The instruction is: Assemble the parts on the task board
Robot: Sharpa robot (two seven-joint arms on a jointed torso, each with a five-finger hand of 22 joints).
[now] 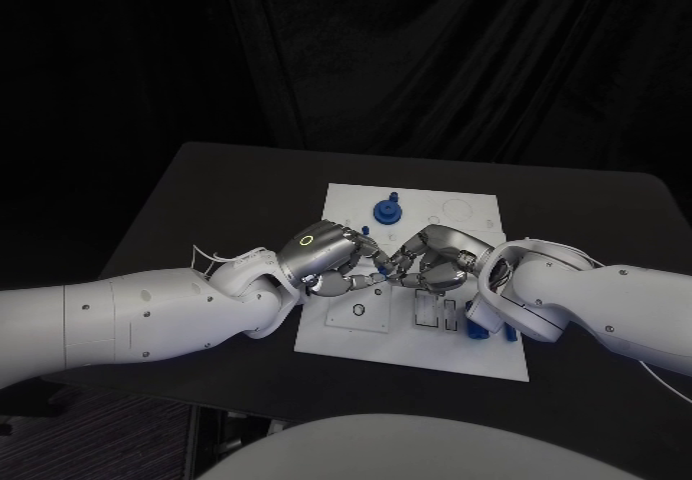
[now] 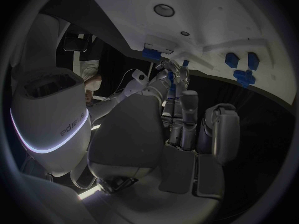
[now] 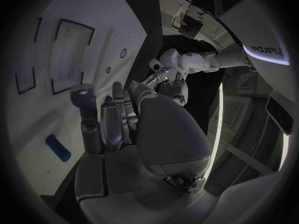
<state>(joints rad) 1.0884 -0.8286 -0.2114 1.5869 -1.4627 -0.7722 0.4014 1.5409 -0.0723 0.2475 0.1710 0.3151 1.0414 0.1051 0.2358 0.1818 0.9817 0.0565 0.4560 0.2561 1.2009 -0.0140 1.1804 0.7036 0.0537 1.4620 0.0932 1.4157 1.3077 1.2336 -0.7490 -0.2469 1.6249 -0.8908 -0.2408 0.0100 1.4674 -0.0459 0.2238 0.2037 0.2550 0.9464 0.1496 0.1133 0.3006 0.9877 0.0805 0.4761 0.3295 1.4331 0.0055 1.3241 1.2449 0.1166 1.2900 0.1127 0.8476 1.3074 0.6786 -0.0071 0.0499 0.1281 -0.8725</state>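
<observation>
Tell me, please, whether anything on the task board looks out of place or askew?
Nothing stands out. The task board lies flat on the table, a blue part stands near its far edge, and the left hand and right hand meet fingertip to fingertip above its middle.

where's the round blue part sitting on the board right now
In the head view the round blue part sits near the far edge of the task board, beyond the left hand and the right hand.

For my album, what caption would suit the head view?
Two robot hands, left and right, meet fingertip to fingertip over the white task board.
</observation>
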